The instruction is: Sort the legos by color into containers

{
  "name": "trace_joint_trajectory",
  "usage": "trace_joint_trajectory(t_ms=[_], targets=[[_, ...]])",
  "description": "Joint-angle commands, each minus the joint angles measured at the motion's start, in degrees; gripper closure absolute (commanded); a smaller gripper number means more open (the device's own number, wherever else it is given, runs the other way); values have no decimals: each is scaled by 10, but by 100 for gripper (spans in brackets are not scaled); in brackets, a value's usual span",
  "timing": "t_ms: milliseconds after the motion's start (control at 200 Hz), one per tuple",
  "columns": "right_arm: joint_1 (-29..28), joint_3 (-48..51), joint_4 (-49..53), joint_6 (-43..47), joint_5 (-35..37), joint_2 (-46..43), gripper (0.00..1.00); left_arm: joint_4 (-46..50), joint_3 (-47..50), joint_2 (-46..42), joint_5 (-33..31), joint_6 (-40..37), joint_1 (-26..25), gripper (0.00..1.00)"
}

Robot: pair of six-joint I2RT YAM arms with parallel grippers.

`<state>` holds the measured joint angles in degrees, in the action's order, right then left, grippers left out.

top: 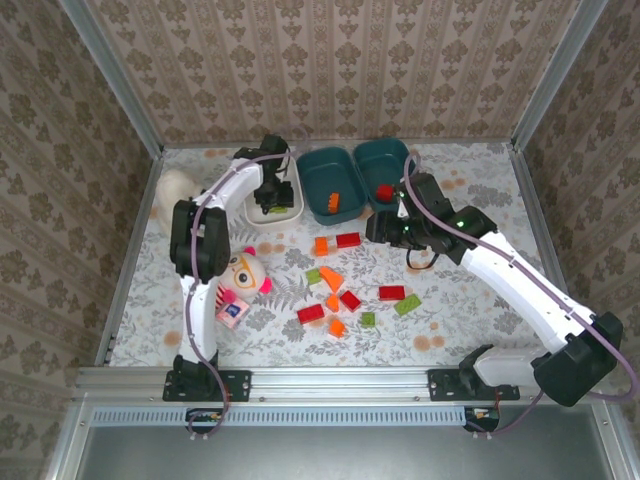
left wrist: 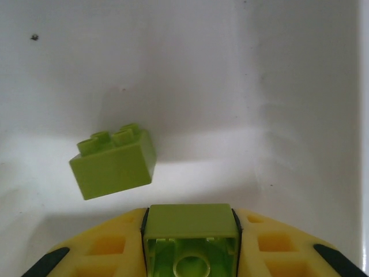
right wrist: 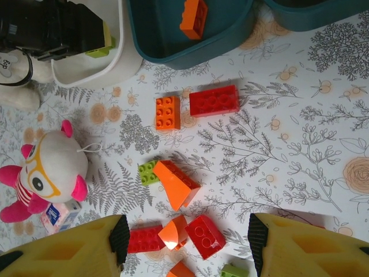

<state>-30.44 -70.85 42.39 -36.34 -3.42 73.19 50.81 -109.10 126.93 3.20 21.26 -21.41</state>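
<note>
My left gripper [left wrist: 190, 239] is shut on a light green lego [left wrist: 190, 222] just above the floor of the white container [left wrist: 277, 86], where another green lego [left wrist: 113, 161] lies. From above, the left gripper [top: 272, 198] sits over that white container [top: 292, 212]. The middle teal container [top: 318, 175] holds an orange lego [top: 336, 198]; the right teal container [top: 385, 157] holds a red lego [top: 384, 190]. My right gripper [right wrist: 188, 242] hangs open above loose legos: an orange wedge [right wrist: 176, 183], a red brick [right wrist: 205, 235], a red 2x4 [right wrist: 214, 100] and an orange 2x2 [right wrist: 167, 112].
A striped pink doll [top: 243, 275] lies left of the loose legos, and a white teddy bear [top: 172, 193] sits at the far left by the white container. More red, orange and green legos are scattered mid-table, such as a red one [top: 392, 292]. Walls enclose the table.
</note>
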Motion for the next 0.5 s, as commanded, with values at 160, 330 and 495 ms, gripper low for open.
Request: trace_joint_trajectory(t_ms=[160,330,495], targets=[[-2,-19,13,1,-32,42,40,19,-10,23,26,25,1,61],[-27,-36,43,32,-49,98,39,8,0,1,25,28,1,55],[-78,-83,81,107,-49,184,39,11,1,-30,23,41,1,46]])
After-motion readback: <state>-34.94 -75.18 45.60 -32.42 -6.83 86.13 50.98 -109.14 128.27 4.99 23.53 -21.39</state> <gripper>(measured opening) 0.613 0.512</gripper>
